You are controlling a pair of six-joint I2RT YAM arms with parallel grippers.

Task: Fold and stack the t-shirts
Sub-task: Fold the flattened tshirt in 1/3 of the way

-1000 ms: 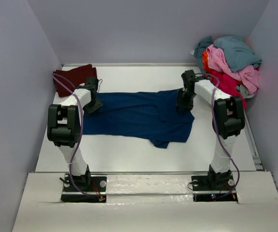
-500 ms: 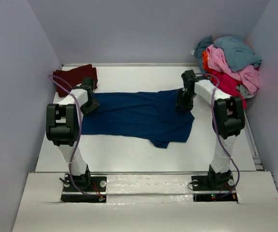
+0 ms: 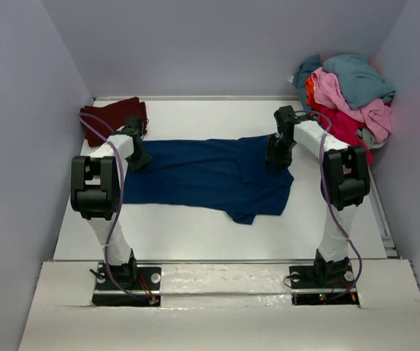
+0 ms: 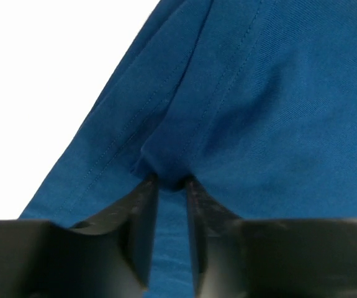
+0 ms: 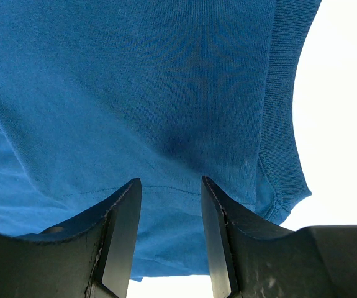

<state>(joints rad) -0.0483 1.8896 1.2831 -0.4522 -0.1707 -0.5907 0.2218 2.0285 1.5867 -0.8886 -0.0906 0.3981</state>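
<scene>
One navy t-shirt lies spread across the white table between two arms. The left gripper pinches a fold at its left edge with narrow jaws; the right gripper is part open at the cloth at its right end. One maroon t-shirt sits far left. A heap of t-shirts in teal, pink, red and orange, too tangled to count, fills the far right corner.
</scene>
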